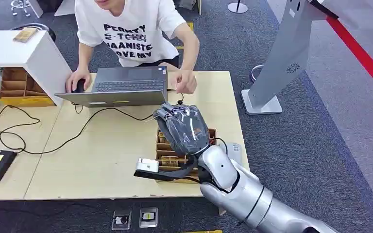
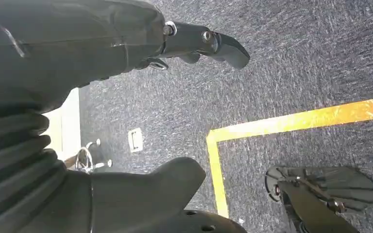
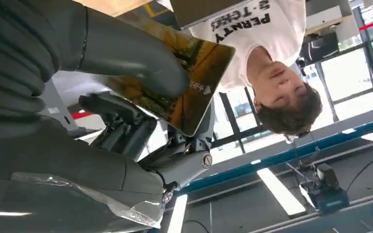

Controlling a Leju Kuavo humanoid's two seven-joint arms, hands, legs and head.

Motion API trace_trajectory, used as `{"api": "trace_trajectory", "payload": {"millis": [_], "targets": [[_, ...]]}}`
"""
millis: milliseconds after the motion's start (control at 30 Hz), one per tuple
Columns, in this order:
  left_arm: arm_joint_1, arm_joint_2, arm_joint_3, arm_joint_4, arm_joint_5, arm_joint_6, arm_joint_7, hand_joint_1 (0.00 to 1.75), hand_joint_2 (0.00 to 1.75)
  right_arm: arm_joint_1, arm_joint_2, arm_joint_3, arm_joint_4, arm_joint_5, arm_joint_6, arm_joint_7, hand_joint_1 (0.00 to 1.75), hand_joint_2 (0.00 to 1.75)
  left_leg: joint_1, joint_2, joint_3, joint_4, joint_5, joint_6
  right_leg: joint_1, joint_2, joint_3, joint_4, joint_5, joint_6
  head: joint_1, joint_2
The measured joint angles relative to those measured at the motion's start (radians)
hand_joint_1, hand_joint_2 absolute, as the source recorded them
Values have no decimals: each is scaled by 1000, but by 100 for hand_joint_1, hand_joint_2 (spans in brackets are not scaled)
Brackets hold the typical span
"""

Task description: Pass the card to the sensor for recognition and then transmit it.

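My left hand (image 2: 126,97) hangs at my side over the carpet, fingers apart and holding nothing. On the table (image 1: 102,165), left of the card box (image 1: 167,155), a cable runs toward the laptop (image 1: 121,87) where a person (image 1: 126,29) sits with one hand on the mouse.

My right hand (image 1: 184,128) is raised just above the card box — thumb pressed on the face of the card (image 3: 194,77), darker fingers behind it, so the card is clamped between them with its printed end sticking out past my fingertips. I judge the pick-up done; the step in hand is carrying the card to the sensor.

A small white device (image 1: 146,166) lies just right of the box — possibly the reader, though I cannot be sure. The next move calls for keeping the pinch firm and bringing the card's free end flat over the sensor.
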Motion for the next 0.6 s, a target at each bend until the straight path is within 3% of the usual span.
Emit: {"api": "trace_trajectory", "payload": {"millis": [600], "targets": [[2,0,0,0,20,0,-2,0,175,0,-6,-22,-5,-142,-31,-13,175,175,0,0,1,0,0,0,0,1,0,0,0,0,0,0]]}}
